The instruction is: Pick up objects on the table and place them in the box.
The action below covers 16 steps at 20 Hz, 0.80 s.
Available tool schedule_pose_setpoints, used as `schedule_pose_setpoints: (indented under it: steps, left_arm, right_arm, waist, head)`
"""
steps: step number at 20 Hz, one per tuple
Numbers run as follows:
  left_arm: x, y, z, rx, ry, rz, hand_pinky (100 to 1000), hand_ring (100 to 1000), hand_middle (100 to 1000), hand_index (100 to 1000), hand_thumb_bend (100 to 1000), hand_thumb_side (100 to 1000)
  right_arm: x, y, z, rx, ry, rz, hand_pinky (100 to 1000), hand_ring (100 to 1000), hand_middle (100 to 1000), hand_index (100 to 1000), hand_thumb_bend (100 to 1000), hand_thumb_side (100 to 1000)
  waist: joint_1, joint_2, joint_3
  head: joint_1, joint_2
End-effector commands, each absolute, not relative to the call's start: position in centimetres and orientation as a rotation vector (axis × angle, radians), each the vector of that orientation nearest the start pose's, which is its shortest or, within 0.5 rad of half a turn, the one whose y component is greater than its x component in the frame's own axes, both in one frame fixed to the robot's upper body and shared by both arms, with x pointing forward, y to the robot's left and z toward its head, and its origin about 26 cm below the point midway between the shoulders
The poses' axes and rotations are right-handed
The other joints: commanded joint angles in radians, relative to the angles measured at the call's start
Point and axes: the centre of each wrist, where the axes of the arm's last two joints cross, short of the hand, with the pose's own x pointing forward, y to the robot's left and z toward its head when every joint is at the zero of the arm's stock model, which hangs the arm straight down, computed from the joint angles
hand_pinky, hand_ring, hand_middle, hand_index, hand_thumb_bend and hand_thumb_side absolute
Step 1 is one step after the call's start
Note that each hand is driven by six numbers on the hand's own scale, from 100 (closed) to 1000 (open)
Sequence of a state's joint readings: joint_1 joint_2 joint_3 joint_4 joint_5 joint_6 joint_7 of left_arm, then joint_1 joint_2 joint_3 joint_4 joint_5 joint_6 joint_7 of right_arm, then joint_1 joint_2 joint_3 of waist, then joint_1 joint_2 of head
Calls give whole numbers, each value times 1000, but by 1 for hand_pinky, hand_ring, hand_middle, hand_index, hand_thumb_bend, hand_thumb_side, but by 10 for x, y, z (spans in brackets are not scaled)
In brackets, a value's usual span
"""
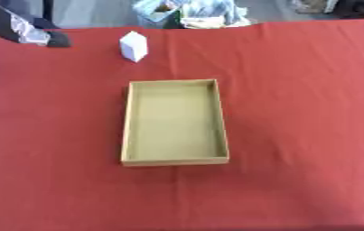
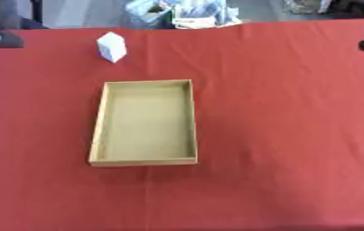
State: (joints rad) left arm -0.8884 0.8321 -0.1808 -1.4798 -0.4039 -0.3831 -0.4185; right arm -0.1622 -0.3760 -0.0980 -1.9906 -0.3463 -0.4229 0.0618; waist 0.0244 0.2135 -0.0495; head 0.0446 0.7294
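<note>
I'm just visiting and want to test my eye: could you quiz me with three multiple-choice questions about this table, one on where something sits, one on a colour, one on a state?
1. Where is the small white block relative to the box?
A. Inside it
B. Beyond its far end, apart from it
C. Against its near wall

2. What colour is the tablecloth?
A. Red
B. Green
C. Grey

3. What does the box hold?
A. The white block
B. Several objects
C. Nothing

Answers:
1 B: the block stands on the cloth past the far rim, with cloth showing between.
2 A: red cloth covers the whole table.
3 C: only the bare tan floor shows inside.
</note>
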Motion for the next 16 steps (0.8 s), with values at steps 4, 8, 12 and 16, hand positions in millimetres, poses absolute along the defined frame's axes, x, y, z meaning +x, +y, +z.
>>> schedule_pose_setpoints:
  steps: [4, 8, 12, 16]
  left_arm:
    - [419, 309, 354, -1264, 2440, 2247, 767, 800, 783, 845, 704, 483]
    - [444, 299, 347, -1347, 2371, 2322, 770, 798, 784, 844, 711, 493]
    - [465, 294, 335, -1425, 2346, 2366, 768, 794, 780, 841, 693, 494]
    - [479, 297, 322, -1518, 2348, 2389, 764, 785, 774, 838, 675, 492]
  right_arm:
    - [283, -308, 181, 116, -2573, 254, 753, 782, 842, 937, 100, 706]
    - [283, -308, 180, 123, -2570, 259, 753, 782, 843, 938, 100, 705]
    - [283, -307, 181, 130, -2573, 263, 753, 782, 843, 938, 100, 706]
    - [284, -306, 181, 138, -2574, 267, 754, 783, 843, 938, 100, 707]
  waist:
    - [4, -25, -4]
    - [6, -25, -12]
    - [8, -22, -27]
    - [11, -16, -45]
  head:
    - [3, 9]
    - [7, 10]
    - [13, 8]
    - [19, 6]
